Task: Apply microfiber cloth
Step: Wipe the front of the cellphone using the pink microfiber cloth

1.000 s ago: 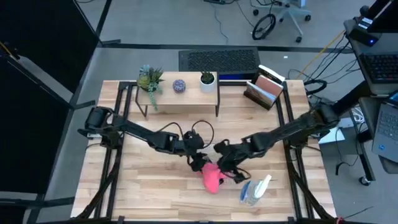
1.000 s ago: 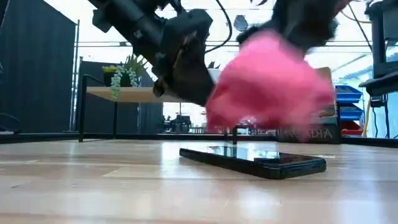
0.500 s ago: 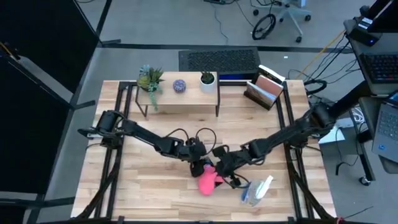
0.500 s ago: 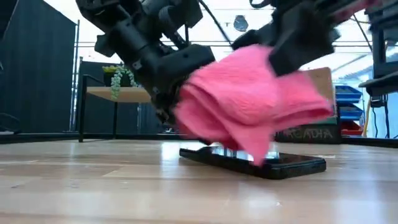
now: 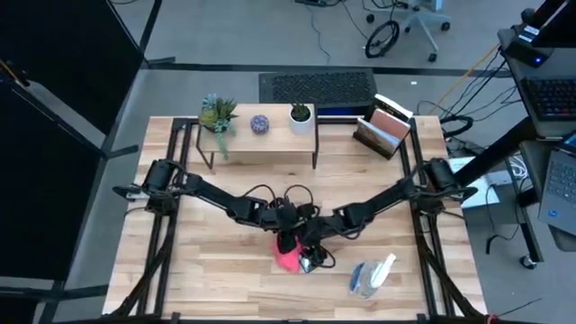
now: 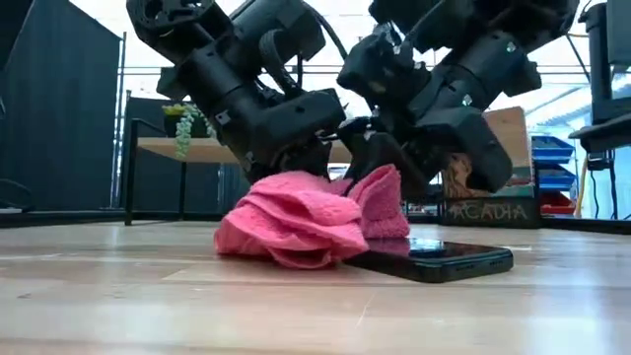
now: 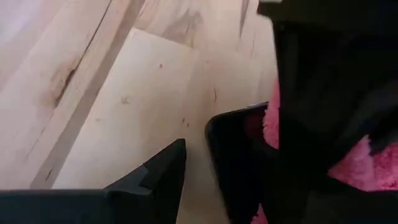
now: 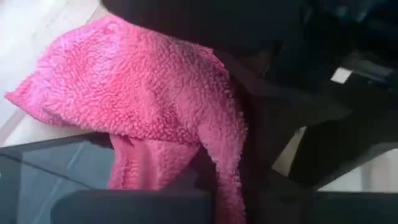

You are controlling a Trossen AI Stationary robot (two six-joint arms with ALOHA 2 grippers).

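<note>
The pink microfiber cloth [image 6: 291,222] lies bunched, one side on the table and the other on the left end of the black smartphone [image 6: 444,259], which lies flat on the wood. My right gripper [image 5: 308,252] reaches in from the right, low over the phone, and is shut on the cloth [image 8: 143,87]. My left gripper [image 5: 286,238] comes from the left and stands open just behind the cloth. The phone's corner [image 7: 231,152] shows between its fingers. My right gripper holds a fold of the cloth's upper part [image 8: 155,165], slanting down from the table's right. The cloth droops slack below the fingers onto the phone's glass [image 8: 43,174] and the table. Whether my left gripper touches the phone I cannot tell; one finger [image 7: 158,177] stands apart from it.
A clear spray bottle [image 5: 369,275] with blue liquid lies near the front right. A low shelf [image 5: 261,135] with small plants stands at the far edge, and a box of cards [image 5: 382,128] at the far right. Bare wood lies to the front left.
My right gripper has moved down and toward the table's left with the cloth. The cloth hung clear above the phone; now it has sunk into a slack bunch on the phone's left end and the table. The phone has stayed put.
</note>
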